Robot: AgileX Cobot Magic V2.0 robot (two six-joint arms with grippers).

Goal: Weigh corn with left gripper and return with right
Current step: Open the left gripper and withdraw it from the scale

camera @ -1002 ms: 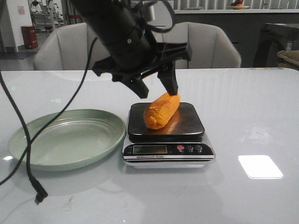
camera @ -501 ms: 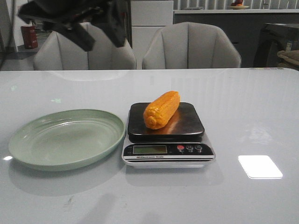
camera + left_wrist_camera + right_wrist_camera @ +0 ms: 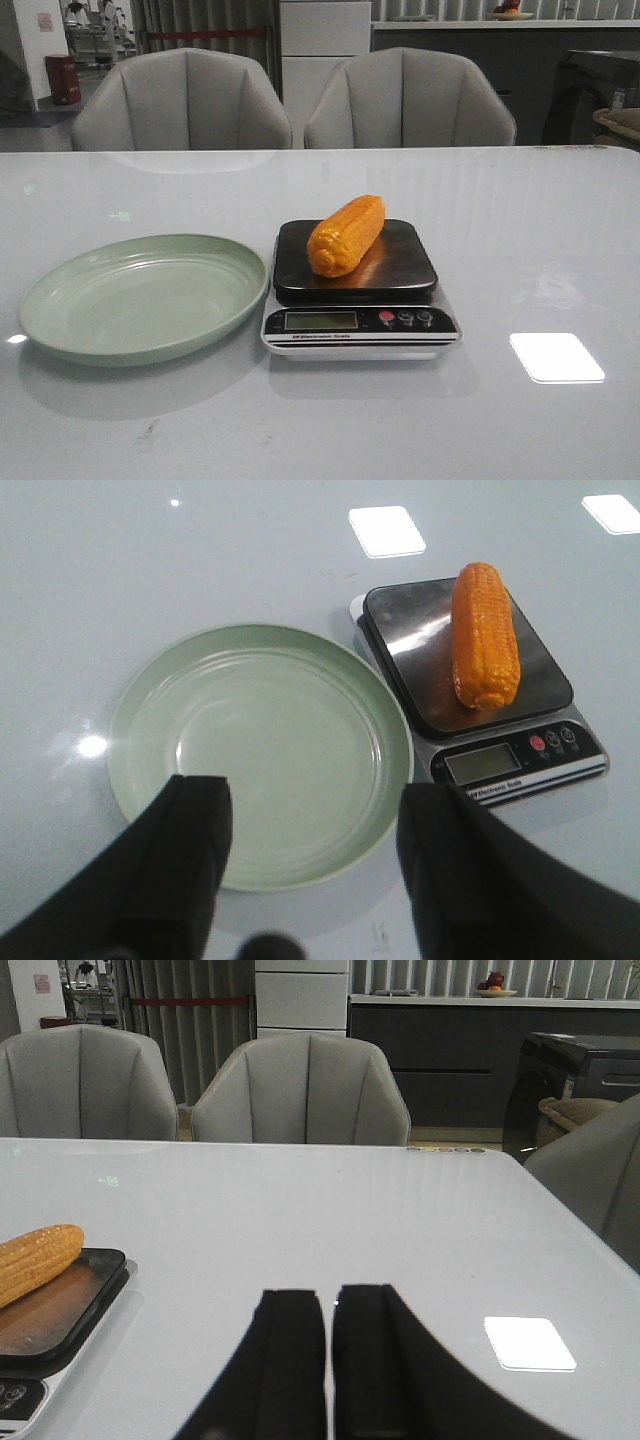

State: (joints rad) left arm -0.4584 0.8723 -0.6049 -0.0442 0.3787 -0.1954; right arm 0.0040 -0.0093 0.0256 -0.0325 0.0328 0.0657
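Observation:
The orange-yellow corn [image 3: 346,235] lies alone on the dark platform of the kitchen scale [image 3: 400,268]. It also shows in the left wrist view [image 3: 484,635] and at the edge of the right wrist view [image 3: 35,1258]. My left gripper [image 3: 312,815] is open and empty, high above the near rim of the green plate [image 3: 260,750], well apart from the corn. My right gripper [image 3: 328,1305] is partly open and empty, low over the bare table to the right of the scale [image 3: 50,1325]. Neither gripper shows in the front view.
The pale green plate [image 3: 140,295] sits left of the scale, almost touching it. Two grey chairs [image 3: 405,95] stand behind the table's far edge. Bright light reflections lie on the glossy white table [image 3: 556,357].
My left gripper moved away from the corn on the scale, rose up and to the left, and has left the front view. The corn has not moved.

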